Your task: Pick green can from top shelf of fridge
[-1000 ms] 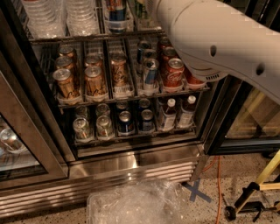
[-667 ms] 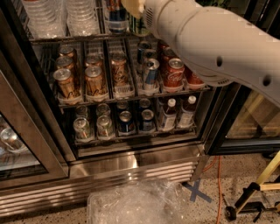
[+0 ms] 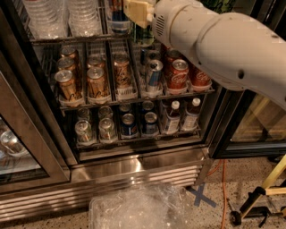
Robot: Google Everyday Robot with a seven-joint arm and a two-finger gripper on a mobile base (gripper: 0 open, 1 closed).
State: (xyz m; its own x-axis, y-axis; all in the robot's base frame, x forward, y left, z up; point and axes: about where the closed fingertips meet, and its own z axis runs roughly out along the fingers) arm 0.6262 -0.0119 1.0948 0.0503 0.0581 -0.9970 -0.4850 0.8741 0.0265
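Note:
The fridge point(image 3: 134, 167) stands open in front of me, with wire racks of drinks. The top shelf point(image 3: 67, 40) holds stacks of clear plastic cups point(image 3: 49, 18) and a dark blue can point(image 3: 118, 15). A pale-green can point(image 3: 144, 35) shows just below my arm at the right part of that shelf, mostly hidden by it. My gripper point(image 3: 135, 11) reaches in from the upper right on the white arm point(image 3: 223, 44). Its cream end sits at the top shelf, right above the green can and next to the blue can.
The middle rack holds copper-brown cans point(image 3: 96, 82), a silver-blue can point(image 3: 154, 74) and red cola cans point(image 3: 178, 74). The lower rack holds small cans and bottles point(image 3: 172, 116). A glass door point(image 3: 18, 152) stands at the left. A clear plastic bin point(image 3: 134, 210) and a yellow-black stand point(image 3: 263, 192) are on the floor.
My arm has moved down a little at the top shelf, and its end sits over the pale-green can. The green can has moved with my gripper; the other drinks have not moved.

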